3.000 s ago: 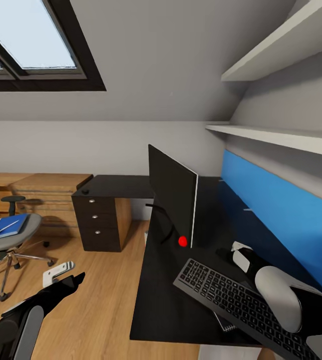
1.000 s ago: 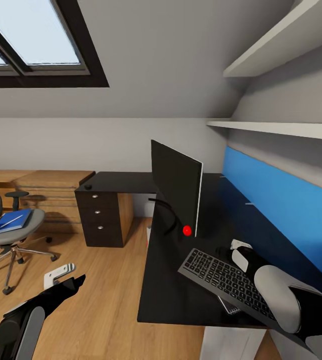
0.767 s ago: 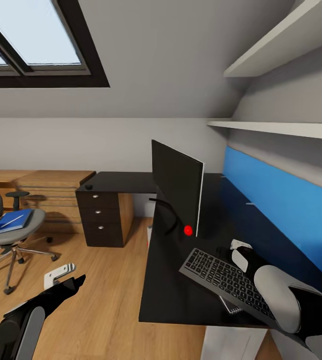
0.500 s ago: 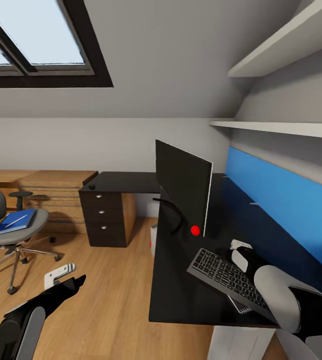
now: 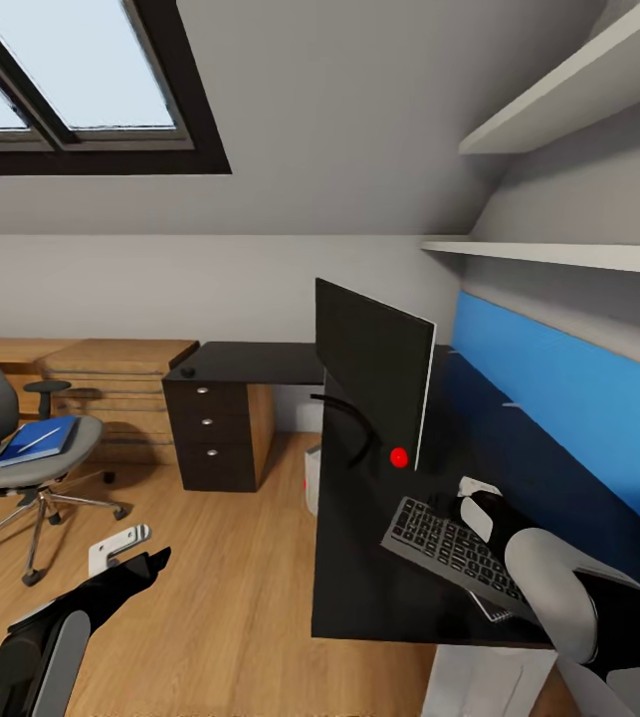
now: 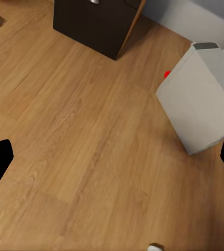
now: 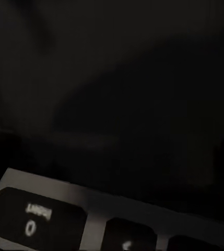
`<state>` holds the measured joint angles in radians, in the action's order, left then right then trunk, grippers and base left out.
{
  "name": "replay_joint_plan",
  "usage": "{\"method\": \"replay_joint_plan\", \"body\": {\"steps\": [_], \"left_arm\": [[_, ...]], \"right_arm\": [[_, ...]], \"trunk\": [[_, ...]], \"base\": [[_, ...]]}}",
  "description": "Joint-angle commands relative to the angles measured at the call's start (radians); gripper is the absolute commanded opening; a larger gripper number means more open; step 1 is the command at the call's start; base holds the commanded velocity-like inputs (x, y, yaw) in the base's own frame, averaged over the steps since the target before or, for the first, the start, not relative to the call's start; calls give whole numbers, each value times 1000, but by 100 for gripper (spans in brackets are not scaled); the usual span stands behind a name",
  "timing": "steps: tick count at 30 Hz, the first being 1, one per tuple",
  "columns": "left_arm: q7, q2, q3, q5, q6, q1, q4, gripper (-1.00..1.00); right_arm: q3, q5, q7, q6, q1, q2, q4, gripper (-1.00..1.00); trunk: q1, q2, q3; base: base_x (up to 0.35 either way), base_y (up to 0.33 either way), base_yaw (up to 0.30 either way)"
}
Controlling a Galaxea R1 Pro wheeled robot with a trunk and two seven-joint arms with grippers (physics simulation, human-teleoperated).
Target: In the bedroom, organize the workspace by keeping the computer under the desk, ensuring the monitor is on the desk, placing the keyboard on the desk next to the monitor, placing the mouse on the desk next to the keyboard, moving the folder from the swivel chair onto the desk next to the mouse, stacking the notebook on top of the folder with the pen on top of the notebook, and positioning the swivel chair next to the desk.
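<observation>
While the head view looks across the bedroom, the keyboard (image 5: 456, 550) lies angled on the near end of the black surface (image 5: 359, 588), just in front of the monitor (image 5: 374, 383), with the right tool (image 5: 474, 508) at its far right edge; whether that tool clamps the frame I cannot tell. A corner of the notebook (image 5: 492, 608) peeks from under the keyboard. The mouse (image 5: 188, 372) sits on the far left wing above the drawers. At far left the swivel chair (image 5: 11, 458) carries the blue folder (image 5: 39, 439) with the pen (image 5: 33, 439) on it. The left tool (image 5: 130, 561) hangs over the floor, fingers apart and empty.

From the left wrist view, the computer (image 6: 205, 102) stands on the wooden floor, its red light facing the drawer unit (image 6: 96, 23).

From the right wrist view, dark keys and the silver frame sit very close to the lens.

Judging by its build, the keyboard is light, stiff and thin, likely to pivot if pinched at one end; a hold across the frame's long edge near the middle seems safer than pressing on keys
</observation>
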<state>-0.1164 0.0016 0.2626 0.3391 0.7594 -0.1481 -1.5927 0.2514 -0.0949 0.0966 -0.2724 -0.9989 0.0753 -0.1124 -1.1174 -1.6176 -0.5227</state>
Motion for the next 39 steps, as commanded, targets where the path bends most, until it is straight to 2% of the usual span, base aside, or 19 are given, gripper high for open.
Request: {"method": "replay_joint_plan", "body": {"steps": [1, 14, 39], "left_arm": [[-9, 0, 0, 11, 4, -1, -1, 100], [-9, 0, 0, 11, 6, -1, -1, 100], [-8, 0, 0, 11, 6, -1, -1, 100]], "right_arm": [[9, -19, 6, -8, 0, 0, 19, 100], [9, -19, 6, -7, 0, 0, 19, 100], [9, -17, 6, -5, 0, 1, 19, 100]], "trunk": [[0, 0, -1], [0, 0, -1], [0, 0, -1]], "base": [[-182, 87, 0], [-133, 67, 0], [-66, 50, 0]]}}
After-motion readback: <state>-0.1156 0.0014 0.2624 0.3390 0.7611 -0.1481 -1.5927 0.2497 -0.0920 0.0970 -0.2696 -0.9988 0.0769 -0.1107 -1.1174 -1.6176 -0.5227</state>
